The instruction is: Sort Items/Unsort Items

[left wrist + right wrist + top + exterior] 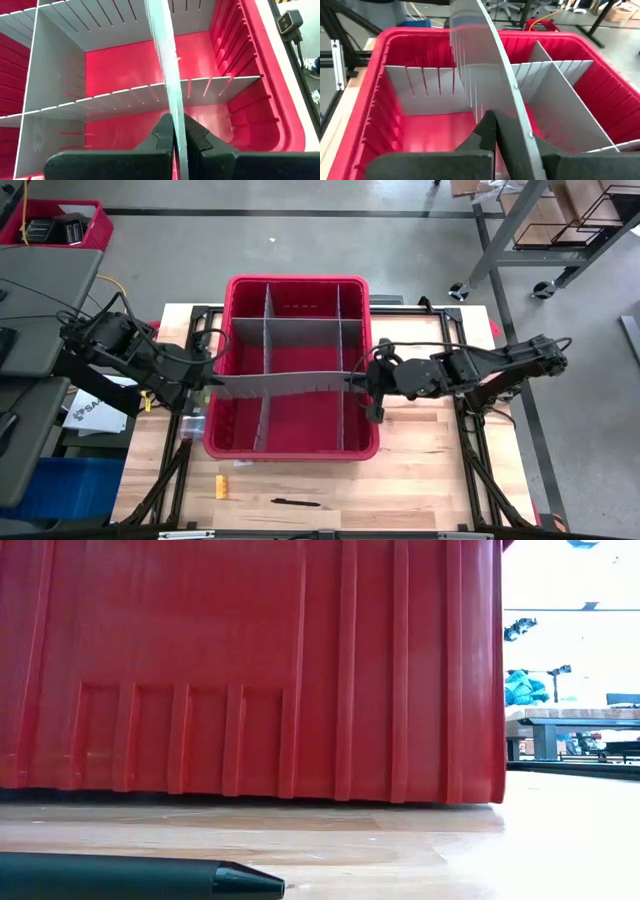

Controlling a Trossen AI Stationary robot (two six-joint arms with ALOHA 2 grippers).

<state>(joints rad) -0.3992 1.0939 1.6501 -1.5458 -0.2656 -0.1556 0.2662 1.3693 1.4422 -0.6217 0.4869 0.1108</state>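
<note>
Spanning the bin: one long grey divider strip [285,383], thin, flat and slotted with narrow cuts, bowed slightly, held edge-up across the red bin from the left wall to the right wall.
Left gripper [213,380]: at the bin's left wall, its two dark fingers [162,135] clenched on the strip's end; in its wrist view the strip runs straight out from between the matte pads.
Right gripper [368,380]: at the bin's right wall, clenched on the strip's other end; its wrist view shows the strip curving away from the fingers [487,127].
Bin [300,285]: one large red plastic tub, rectangular with rounded corners, glossy inside, ribbed vertical grooves on the inner walls and moulded ribs and panels on the outer wall [250,670].
Fitted dividers [266,345]: grey slotted panels standing upright in the bin; two long ones run front to back, crossed by one in the far half. I see nothing lying in the compartments.
Items: two on the bare wood in front of the bin, well apart from both grippers: one small yellow-orange block [221,486] near the left front corner, and one thin dark pen-like stick [295,502] lying flat nearer the table's front edge, its tapered tip close in the low view [250,882].
Table [420,470]: pale wooden planks, smooth, on a dark metal frame.
</note>
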